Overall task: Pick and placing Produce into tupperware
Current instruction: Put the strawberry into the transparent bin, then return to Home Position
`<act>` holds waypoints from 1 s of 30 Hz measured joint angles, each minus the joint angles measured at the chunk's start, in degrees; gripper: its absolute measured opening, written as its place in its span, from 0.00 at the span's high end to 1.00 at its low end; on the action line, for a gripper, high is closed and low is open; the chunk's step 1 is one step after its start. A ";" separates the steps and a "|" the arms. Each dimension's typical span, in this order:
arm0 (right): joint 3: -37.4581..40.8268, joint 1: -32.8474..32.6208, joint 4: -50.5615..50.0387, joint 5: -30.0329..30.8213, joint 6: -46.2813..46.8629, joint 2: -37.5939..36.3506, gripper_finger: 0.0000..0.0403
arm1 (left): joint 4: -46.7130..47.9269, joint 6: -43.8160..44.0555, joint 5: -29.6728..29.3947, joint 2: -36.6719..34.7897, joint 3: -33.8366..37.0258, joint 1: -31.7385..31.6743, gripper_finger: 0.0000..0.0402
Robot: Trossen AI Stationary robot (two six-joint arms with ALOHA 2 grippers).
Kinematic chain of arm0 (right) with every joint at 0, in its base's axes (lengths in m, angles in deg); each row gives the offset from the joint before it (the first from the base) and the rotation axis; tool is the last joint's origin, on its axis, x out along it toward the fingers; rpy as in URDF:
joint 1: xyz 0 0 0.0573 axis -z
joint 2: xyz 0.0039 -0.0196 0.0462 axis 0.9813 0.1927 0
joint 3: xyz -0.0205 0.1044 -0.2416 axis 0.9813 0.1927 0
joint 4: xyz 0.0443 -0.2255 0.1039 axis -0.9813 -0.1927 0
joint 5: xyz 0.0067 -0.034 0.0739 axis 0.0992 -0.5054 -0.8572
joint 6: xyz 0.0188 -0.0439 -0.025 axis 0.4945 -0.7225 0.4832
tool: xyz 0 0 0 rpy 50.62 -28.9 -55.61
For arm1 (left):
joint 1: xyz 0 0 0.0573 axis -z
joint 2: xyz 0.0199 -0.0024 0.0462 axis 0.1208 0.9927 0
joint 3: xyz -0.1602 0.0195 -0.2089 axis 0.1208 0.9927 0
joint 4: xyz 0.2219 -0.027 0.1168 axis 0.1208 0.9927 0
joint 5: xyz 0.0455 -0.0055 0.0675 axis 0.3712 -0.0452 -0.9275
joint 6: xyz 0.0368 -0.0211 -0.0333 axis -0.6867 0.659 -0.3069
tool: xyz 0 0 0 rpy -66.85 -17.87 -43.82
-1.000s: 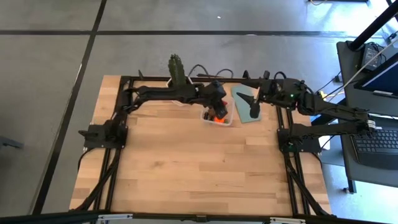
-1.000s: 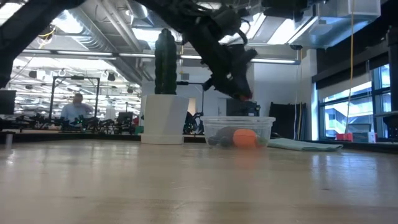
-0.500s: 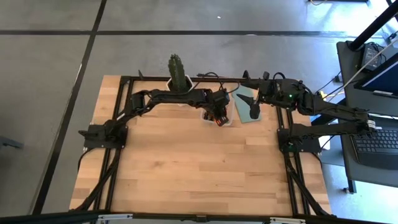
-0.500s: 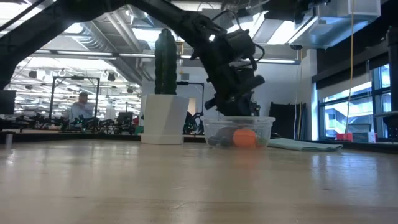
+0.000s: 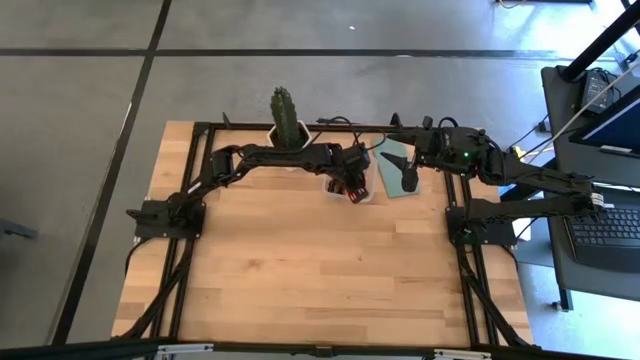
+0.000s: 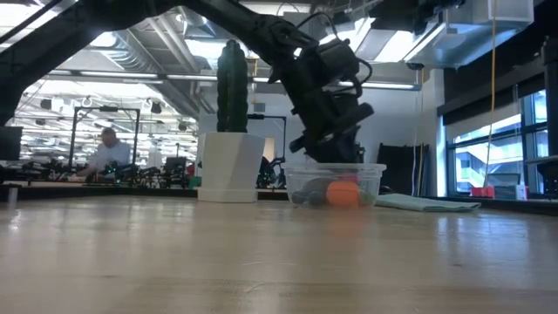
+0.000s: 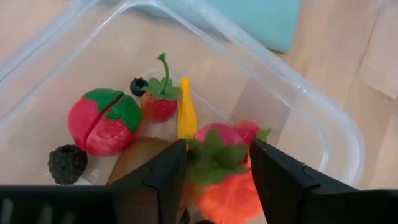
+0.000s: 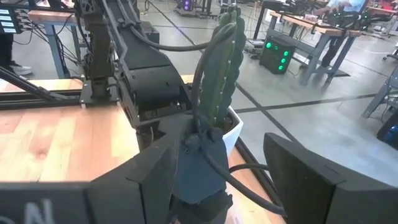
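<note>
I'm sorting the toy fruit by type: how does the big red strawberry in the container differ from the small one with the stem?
The big strawberry is much larger than the small strawberry. The big one has a broad green leaf cap and a dark seam down its side; the small one carries a thin curved green stem and shows no seam. The small one lies against the yellow stick; the big one lies apart from it. Both are red and lie inside the clear tupperware.

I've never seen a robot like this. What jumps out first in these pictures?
The left gripper dips into a clear tupperware at the table's far side, its fingers on either side of a strawberry above a bright heap of toy fruit. A tall green cactus in a white pot stands just beside it. The right gripper waits, open, above a folded blue-green cloth.
</note>
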 joint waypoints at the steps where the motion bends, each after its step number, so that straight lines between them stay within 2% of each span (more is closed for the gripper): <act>1: 0.01 0.01 -0.01 0.01 -0.09 0.00 0.41 | -0.32 -0.03 0.00 0.00 0.00 0.00 0.58; 5: 0.01 0.00 -0.03 0.00 -0.11 -0.02 0.41 | -1.61 -0.13 0.30 -0.31 -0.14 -0.08 0.57; 8: 0.01 0.00 -0.07 0.00 -0.14 -0.27 0.41 | 2.26 -4.21 1.62 -0.39 -3.48 -0.12 0.58; 13: 0.01 0.02 -0.85 0.01 -0.22 -1.59 0.41 | 23.26 -17.63 1.99 -0.52 -16.96 -0.26 0.60; 16: 0.01 0.01 -1.70 0.00 -0.49 -2.68 0.41 | 36.29 -20.43 1.58 -0.52 -25.97 -0.26 0.61; 21: 0.01 0.04 -1.70 0.04 -1.55 -4.62 0.41 | 34.87 -22.18 1.24 -10.30 -20.70 -0.26 0.63; 30: 0.01 0.11 -1.67 0.07 -1.41 -8.02 0.41 | 30.17 -21.23 0.41 -25.49 -20.26 -0.22 0.65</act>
